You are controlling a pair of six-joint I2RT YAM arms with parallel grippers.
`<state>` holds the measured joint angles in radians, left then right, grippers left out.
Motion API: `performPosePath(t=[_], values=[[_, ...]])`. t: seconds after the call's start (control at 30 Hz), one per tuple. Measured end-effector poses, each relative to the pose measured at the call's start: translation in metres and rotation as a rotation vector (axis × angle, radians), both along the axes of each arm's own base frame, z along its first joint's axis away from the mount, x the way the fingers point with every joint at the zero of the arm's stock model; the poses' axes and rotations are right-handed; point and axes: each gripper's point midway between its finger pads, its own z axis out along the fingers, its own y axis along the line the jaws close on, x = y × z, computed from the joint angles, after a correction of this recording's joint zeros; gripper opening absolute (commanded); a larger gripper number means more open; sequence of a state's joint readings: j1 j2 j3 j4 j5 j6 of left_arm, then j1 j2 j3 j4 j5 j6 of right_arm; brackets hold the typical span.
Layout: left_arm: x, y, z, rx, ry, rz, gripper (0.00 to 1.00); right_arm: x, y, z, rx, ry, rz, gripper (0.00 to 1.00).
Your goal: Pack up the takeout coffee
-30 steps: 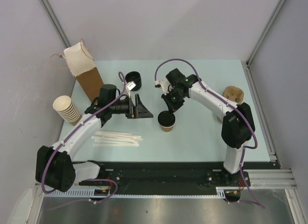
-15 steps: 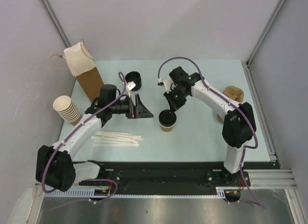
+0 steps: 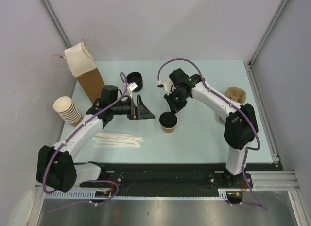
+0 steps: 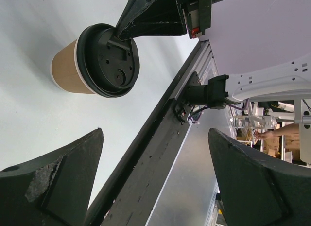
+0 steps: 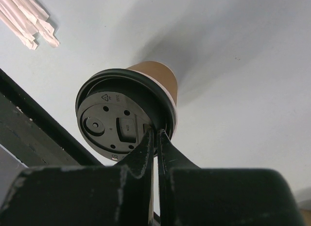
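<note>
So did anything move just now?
Only a little. The right arm's wrist swung slightly to the right, then back left, and its shut right gripper stayed at the rim of the black lid. Nothing was grabbed or let go. The coffee cup stayed put, and the left gripper stayed open beside it.

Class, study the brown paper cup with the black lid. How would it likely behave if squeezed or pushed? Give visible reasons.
The paper cup probably dents under a hard squeeze: its wall looks like paper. It tapers to a narrower base, so a push near the black lid may tip it. Weight cannot be judged; the lid hides any contents.
</note>
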<state>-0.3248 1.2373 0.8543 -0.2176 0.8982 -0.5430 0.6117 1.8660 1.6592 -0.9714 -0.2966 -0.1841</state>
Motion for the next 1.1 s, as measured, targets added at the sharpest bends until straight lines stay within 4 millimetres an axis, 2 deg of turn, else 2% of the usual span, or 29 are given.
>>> performPosePath(t=[0.63,1.1], values=[[-0.0001,-0.0001,0.0002,-0.002,0.006,0.002,0.94,0.0018,-0.0027,-0.0016,-0.022,-0.013,-0.006,0.06],[-0.0002,-0.0001,-0.0003,-0.002,0.006,0.002,0.93,-0.0052,0.0049,-0.0018,-0.022,-0.013,0.019,0.08]])
